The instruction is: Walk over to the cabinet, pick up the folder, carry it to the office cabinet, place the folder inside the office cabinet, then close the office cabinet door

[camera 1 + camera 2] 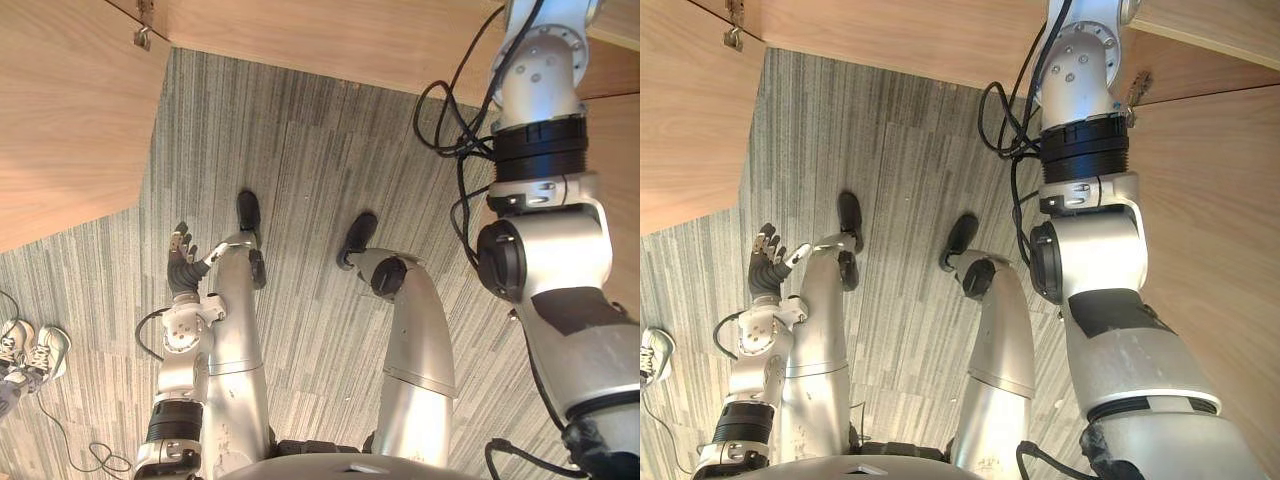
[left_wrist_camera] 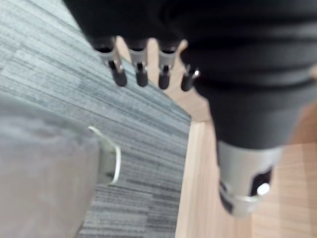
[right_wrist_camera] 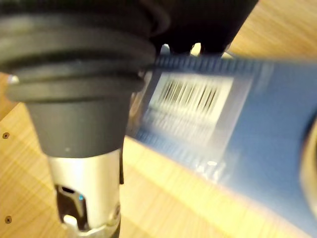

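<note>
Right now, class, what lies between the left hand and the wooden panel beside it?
Bare grey carpet, seen in the left eye view: the left hand and the wooden panel are apart.

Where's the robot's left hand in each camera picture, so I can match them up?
Left eye view: left robot hand lower left, over the carpet.
Right eye view: lower left, nearer the edge.
Left wrist view: its fingers along the top.
Right wrist view: the blue folder instead.
Shared landmark: the grey striped carpet.
</note>
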Controlling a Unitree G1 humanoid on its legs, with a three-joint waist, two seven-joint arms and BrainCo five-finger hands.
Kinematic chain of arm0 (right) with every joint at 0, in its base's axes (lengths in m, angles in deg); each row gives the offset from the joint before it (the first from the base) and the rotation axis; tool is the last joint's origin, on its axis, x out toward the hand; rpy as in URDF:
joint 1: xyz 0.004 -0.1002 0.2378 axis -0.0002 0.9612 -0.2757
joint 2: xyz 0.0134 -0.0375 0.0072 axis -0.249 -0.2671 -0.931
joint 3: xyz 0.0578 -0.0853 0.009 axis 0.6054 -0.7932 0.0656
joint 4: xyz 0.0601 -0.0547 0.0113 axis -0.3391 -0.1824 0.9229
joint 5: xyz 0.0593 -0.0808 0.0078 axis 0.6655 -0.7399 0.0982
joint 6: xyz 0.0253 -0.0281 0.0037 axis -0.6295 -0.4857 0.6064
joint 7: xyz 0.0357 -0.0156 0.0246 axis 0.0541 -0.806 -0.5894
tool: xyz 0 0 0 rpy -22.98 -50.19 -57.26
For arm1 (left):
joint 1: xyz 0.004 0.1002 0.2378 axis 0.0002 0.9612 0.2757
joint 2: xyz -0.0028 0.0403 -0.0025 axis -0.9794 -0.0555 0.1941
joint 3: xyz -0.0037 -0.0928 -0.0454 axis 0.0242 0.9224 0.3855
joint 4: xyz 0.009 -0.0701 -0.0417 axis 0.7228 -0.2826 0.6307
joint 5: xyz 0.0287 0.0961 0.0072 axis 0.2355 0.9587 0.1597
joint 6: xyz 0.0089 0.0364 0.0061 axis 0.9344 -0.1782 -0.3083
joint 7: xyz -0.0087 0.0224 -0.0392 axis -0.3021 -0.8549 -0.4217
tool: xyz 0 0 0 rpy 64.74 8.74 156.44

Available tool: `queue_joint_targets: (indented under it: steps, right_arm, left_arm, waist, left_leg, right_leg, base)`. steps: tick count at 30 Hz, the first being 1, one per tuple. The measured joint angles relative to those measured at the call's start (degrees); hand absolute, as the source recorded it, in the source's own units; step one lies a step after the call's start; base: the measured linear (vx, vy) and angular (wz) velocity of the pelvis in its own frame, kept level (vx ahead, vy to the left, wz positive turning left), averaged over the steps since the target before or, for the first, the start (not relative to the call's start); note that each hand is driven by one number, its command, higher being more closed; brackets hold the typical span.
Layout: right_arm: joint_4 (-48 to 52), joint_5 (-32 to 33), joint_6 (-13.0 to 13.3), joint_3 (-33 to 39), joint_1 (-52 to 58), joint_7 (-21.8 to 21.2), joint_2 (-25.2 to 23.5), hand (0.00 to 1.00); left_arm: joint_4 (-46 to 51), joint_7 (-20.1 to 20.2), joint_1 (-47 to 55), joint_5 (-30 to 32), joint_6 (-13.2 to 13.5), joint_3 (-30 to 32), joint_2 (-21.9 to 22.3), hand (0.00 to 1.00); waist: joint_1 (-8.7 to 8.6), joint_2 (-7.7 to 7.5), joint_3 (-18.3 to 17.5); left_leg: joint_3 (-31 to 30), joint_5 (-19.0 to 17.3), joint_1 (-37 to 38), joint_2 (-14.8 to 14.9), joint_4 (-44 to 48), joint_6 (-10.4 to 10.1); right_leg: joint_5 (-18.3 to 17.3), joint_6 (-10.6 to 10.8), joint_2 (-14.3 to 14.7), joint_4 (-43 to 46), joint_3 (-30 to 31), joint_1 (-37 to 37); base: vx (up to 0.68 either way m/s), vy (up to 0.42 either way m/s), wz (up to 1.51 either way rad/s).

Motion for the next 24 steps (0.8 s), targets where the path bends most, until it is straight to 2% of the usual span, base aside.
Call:
queue_joint_targets:
  steps: [9,14,17,21,24]
  right_arm:
    - [5.1,0.0,2.7,3.0,4.8,0.2,-6.7,0.0]
    - [5.3,-0.2,2.4,3.9,8.9,0.3,-9.0,0.0]
    - [7.4,-1.3,1.1,3.8,11.1,0.3,-9.0,0.0]
    - [7.4,-4.3,-1.9,3.1,12.4,0.2,-8.6,0.0]
    - [7.4,-4.7,-3.5,1.3,13.5,-0.5,-8.5,0.0]
  left_arm:
    - [0.0,-0.4,-0.2,0.1,-0.5,0.0,0.0,0.0]
    - [0.0,-1.2,-0.3,0.1,-1.1,0.1,0.0,0.0]
    - [0.0,-1.2,-0.3,0.1,-1.5,0.1,0.0,0.0]
    - [-0.5,-1.2,-1.4,0.2,-2.1,0.1,0.0,0.0]
    - [-0.9,-1.2,-1.6,0.2,-2.2,0.1,0.0,0.0]
  waist:
    - [-0.22,0.01,0.0]
    - [-0.22,-0.21,-0.2]
    - [-0.25,-0.24,-0.3]
    - [-0.31,-0.24,-0.3]
    - [-1.12,-0.24,-0.3]
  left_leg:
    - [0.1,0.4,1.0,0.2,-0.6,0.0]
    - [0.8,0.9,2.7,0.3,-2.2,0.0]
    - [1.2,1.0,2.8,0.6,-2.5,0.1]
    - [1.5,1.0,3.1,1.1,-2.5,0.1]
    - [1.6,1.0,3.4,1.3,-2.7,0.1]
  right_leg:
    - [0.4,-0.1,0.3,-0.5,0.0,0.6]
    - [0.5,0.3,0.5,-1.8,0.1,2.0]
    - [1.1,0.1,0.7,-2.3,0.4,2.0]
    - [1.8,0.0,1.3,-3.0,0.6,2.2]
    - [1.9,0.3,1.5,-3.5,0.6,2.5]
  base:
    - [0.0,0.0,0.0]
    - [0.0,0.0,0.0]
    - [0.01,0.017,-0.06]
    - [0.0,0.017,-0.09]
    - [-0.01,0.015,-0.05]
